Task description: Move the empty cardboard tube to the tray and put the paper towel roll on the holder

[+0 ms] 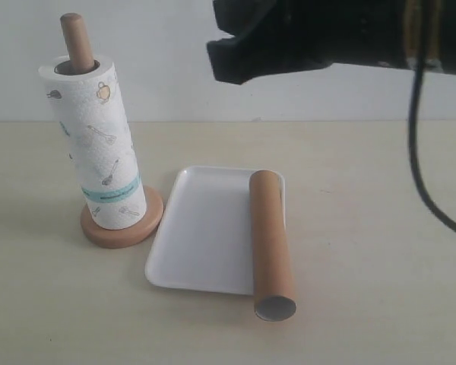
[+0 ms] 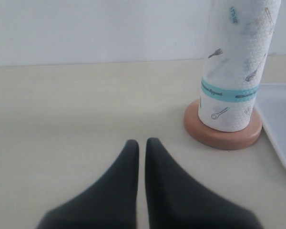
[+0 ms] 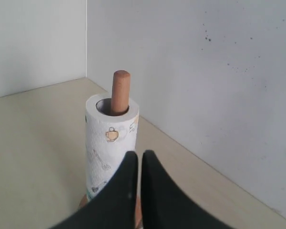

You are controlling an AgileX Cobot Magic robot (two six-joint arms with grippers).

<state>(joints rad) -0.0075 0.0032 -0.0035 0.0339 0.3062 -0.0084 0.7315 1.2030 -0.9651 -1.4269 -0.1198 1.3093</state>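
Note:
The paper towel roll (image 1: pixel 95 144) stands upright on the wooden holder (image 1: pixel 121 224), whose rod tip pokes out of the core. The brown cardboard tube (image 1: pixel 271 242) lies along the right side of the white tray (image 1: pixel 201 228), its near end hanging over the front rim. My left gripper (image 2: pixel 141 143) is shut and empty, low over the table beside the holder (image 2: pixel 223 136) and roll (image 2: pixel 236 62). My right gripper (image 3: pixel 139 155) is shut and empty, raised in the air, with the roll (image 3: pixel 109 138) and rod (image 3: pixel 120 90) beyond it. Only the right arm's dark body (image 1: pixel 319 34) shows in the exterior view.
A black cable (image 1: pixel 425 152) hangs down from the right arm at the right of the exterior view. White walls (image 3: pixel 205 71) close the table behind and meet in a corner. The tray's edge (image 2: pixel 279 129) lies right of the holder in the left wrist view.

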